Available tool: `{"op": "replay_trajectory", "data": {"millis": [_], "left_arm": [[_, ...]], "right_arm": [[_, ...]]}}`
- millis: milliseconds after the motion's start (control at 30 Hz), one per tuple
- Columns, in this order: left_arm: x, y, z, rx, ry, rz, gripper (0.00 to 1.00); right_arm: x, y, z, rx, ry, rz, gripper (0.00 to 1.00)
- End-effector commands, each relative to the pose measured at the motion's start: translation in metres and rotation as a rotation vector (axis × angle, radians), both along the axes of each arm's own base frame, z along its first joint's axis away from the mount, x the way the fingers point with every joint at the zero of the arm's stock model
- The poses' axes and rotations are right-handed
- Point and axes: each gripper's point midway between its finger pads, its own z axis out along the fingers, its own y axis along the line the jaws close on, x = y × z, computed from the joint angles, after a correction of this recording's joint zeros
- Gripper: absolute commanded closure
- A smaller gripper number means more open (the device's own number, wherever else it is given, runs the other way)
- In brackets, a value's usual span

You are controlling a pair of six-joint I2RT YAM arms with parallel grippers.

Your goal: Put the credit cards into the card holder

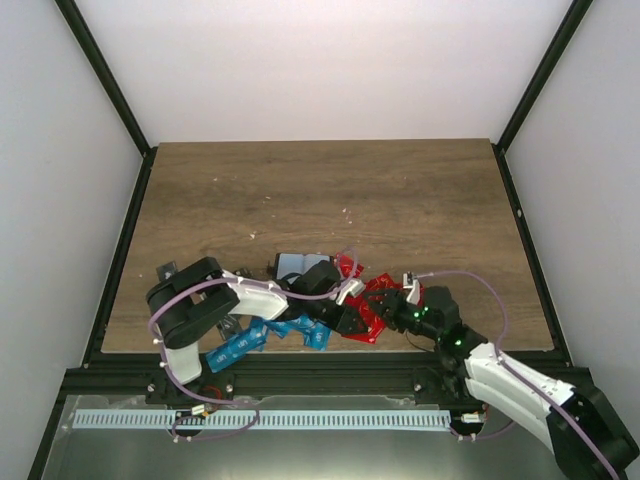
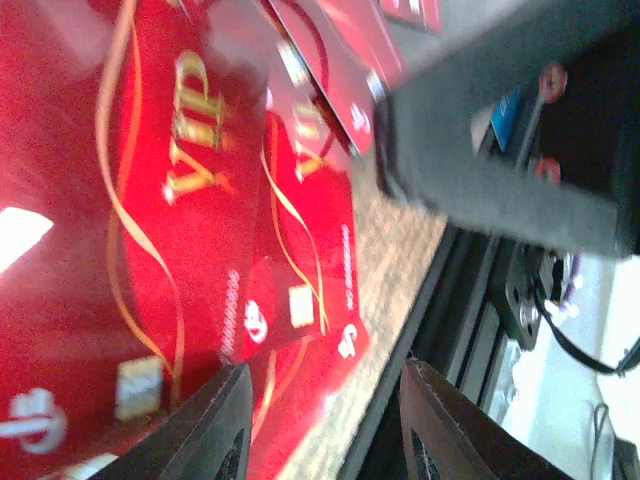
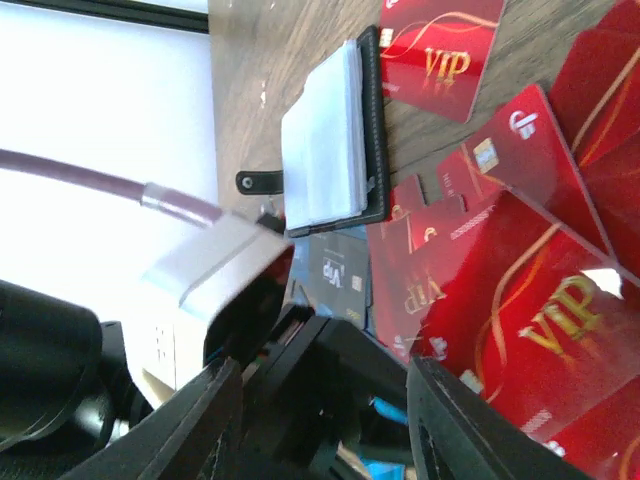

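Note:
Red credit cards (image 1: 378, 300) lie heaped near the table's front edge, with blue cards (image 1: 245, 340) to their left. The card holder (image 1: 297, 264) lies open behind them, its light blue-grey inside up. My left gripper (image 1: 352, 318) is open and empty, low over the near corner of the red cards (image 2: 200, 250). My right gripper (image 1: 393, 302) is open and empty, facing the left one across the red pile. In the right wrist view the holder (image 3: 330, 140) lies beyond red cards (image 3: 540, 320) and a dark grey card (image 3: 343, 275); the left gripper's body (image 3: 350, 400) sits between my right gripper's (image 3: 320, 375) jaws.
The black front rail (image 2: 440, 330) runs right beside the red cards' corner and under my left gripper (image 2: 325, 375). The right gripper's dark body (image 2: 500, 150) fills the upper right of the left wrist view. The holder's strap tab (image 3: 260, 182) sticks out sideways.

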Motion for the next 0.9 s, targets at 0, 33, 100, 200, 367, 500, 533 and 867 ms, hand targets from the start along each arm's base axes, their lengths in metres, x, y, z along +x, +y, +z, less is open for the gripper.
{"op": "replay_trajectory", "data": {"millis": [0,33,100,200,367,500,533,867], "left_arm": [[-0.014,0.006,0.005,0.021,0.012,-0.029,0.57],[-0.011,0.008,0.010,0.025,-0.009,-0.022,0.57],[-0.009,0.012,0.018,0.043,-0.040,-0.012,0.56],[-0.001,0.024,0.027,0.097,-0.102,0.026,0.52],[0.016,0.069,0.022,0.299,-0.211,0.153,0.46],[0.018,0.096,0.016,0.392,-0.246,0.203,0.43],[0.017,0.100,0.015,0.399,-0.246,0.212,0.43],[0.036,0.065,0.042,0.265,-0.374,0.181,0.33]], "right_arm": [[-0.003,-0.019,-0.031,-0.114,0.040,-0.056,0.53],[-0.003,-0.021,-0.033,-0.143,0.053,-0.062,0.53],[-0.003,-0.026,-0.035,-0.197,0.068,-0.069,0.53],[-0.006,-0.027,-0.032,-0.254,0.055,-0.032,0.53],[-0.022,-0.019,-0.035,-0.322,0.094,0.110,0.53],[-0.037,-0.027,-0.048,-0.400,0.206,0.141,0.50],[-0.041,-0.030,-0.050,-0.417,0.229,0.142,0.49],[-0.073,-0.048,-0.073,-0.520,0.417,0.162,0.37]]}}
